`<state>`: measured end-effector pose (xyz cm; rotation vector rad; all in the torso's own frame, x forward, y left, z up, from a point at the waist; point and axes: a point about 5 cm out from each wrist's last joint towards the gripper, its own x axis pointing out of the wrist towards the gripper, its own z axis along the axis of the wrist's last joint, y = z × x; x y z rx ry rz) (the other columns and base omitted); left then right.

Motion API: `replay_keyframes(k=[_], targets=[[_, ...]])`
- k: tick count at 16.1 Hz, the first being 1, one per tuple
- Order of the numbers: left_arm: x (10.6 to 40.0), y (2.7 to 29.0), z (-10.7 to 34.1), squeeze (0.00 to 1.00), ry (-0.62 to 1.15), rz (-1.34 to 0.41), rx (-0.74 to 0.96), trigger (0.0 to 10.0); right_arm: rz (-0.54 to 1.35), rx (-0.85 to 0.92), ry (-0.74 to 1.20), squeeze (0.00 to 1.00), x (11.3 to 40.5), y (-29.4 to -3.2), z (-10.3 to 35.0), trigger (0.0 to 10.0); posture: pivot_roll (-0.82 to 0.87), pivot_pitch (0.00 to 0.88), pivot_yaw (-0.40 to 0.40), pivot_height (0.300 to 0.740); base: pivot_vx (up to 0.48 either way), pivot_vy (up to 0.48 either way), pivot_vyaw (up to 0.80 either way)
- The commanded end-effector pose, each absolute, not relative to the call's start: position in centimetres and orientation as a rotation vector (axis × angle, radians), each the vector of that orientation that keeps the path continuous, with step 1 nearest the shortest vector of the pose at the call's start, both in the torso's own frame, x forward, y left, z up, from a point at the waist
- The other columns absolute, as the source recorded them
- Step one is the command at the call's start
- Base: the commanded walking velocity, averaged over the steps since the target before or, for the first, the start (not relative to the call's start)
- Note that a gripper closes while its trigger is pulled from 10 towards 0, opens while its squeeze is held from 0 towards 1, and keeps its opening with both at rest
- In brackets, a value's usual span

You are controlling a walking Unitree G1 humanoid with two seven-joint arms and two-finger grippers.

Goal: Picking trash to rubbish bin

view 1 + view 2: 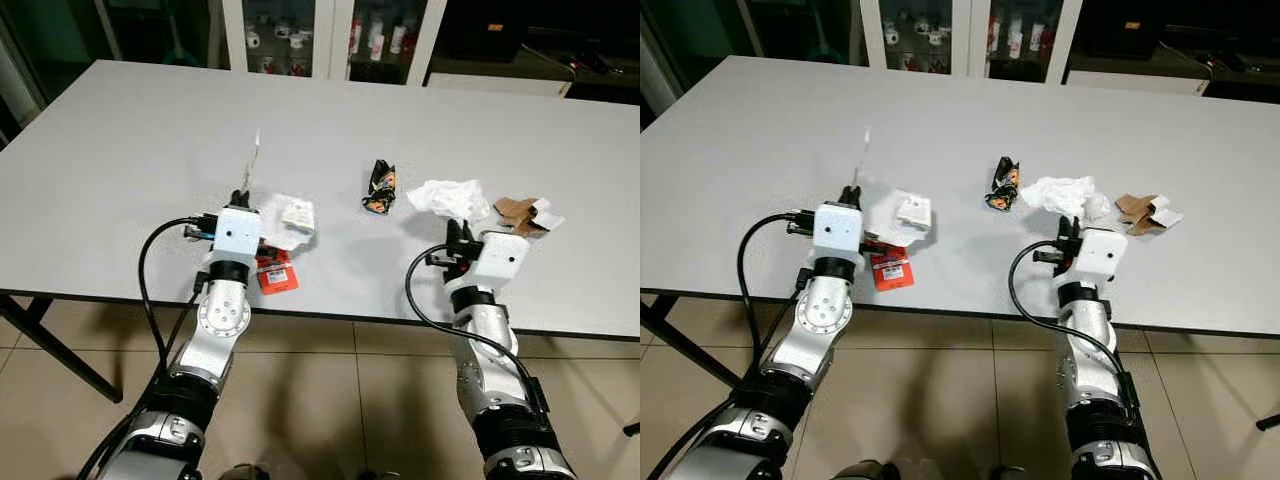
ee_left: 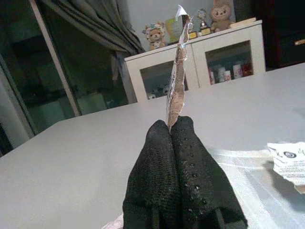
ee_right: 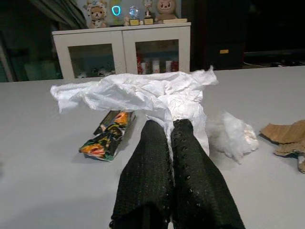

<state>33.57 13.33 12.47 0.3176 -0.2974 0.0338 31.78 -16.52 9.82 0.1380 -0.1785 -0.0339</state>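
Pinching, left hand (image 2: pixel 174 126) grips cardboard strip (image 2: pixel 177 67) (right hand (image 3: pixel 170 126) clamps white wrapper (image 3: pixel 138 93)).

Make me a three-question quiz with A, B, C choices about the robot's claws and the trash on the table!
1. Where does the dark crinkly snack wrapper lie?
A. on the floor
B. on the grey table, just left of the crumpled white paper
C. under the torn brown cardboard bits

2. What colour is the flat packet at the table's near edge, beside the left arm?
A. red
B. blue
C. green

3. What is the left claw doing?
A. hanging open
B. pinching a thin upright strip of torn paper
C. squeezing a bottle

Answers: 1 B, the wrapper lies on the tabletop next to the white paper, which the right claw pinches. 2 A, the packet shows red in the eye views. 3 B, the wrist view shows its fingers closed on the strip.
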Motion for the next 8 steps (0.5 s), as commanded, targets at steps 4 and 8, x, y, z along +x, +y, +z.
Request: replay_keyframes(k=[4, 8], targets=[[33.35, 12.72, 12.5, 0.0, -0.303, 0.0, 0.341, 10.0, -0.024, 0.128, -0.171, 0.0, 31.77, -16.48, 9.96, 10.0, -0.01, 0.017, -0.05, 0.74, 0.0, 0.0, 0.0], [33.34, 12.51, 12.44, 0.0, -0.298, -0.008, 0.347, 10.0, -0.022, 0.129, -0.166, 0.0, 31.74, -16.43, 9.93, 10.0, -0.02, 0.031, -0.046, 0.74, 0.0, 0.0, 0.0]])
